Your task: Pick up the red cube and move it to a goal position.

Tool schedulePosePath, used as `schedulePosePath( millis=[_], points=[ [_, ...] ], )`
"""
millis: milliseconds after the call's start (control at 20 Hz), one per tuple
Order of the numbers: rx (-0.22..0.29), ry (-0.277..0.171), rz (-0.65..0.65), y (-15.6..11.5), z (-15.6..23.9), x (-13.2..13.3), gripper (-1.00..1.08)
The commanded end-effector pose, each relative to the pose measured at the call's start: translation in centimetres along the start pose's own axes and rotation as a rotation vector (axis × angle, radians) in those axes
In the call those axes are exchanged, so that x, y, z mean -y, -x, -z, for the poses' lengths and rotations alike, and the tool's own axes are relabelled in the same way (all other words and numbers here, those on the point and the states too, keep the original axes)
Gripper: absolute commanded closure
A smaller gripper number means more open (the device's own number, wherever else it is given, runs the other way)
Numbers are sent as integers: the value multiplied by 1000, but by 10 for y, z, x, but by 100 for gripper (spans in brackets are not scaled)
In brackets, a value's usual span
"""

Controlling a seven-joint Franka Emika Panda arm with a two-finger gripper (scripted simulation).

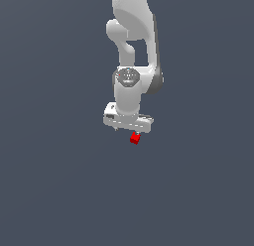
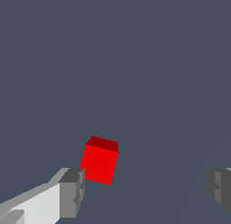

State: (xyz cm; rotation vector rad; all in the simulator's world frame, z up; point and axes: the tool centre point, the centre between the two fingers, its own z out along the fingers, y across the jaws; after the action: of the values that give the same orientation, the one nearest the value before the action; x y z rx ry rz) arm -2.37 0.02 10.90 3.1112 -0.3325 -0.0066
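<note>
The red cube point(image 1: 134, 138) is a tiny bright red block just below the white gripper point(image 1: 130, 130) in the exterior view. In the wrist view the red cube point(image 2: 99, 162) sits tilted, close beside one grey fingertip point(image 2: 72, 193); the other fingertip point(image 2: 219, 185) is far from it. The gripper point(image 2: 146, 189) is open wide and holds nothing. I cannot tell whether the near finger touches the cube. In the exterior view the hand hides most of the fingers.
The white arm point(image 1: 133, 51) rises straight up from the hand to the frame's upper edge. Around it there is only a plain dark grey-blue surface point(image 1: 54, 180). No goal marker shows.
</note>
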Motion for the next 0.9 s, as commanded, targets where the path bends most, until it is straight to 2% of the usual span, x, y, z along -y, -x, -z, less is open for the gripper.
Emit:
schedulePosePath(
  millis=[0,450,850],
  points=[
    [0,-2,-53,6,-19,8,-92],
    [-1,-9,-198,18,-71,31,-92],
    [-1,-13,-247,21,-88,40,-92]
  ],
)
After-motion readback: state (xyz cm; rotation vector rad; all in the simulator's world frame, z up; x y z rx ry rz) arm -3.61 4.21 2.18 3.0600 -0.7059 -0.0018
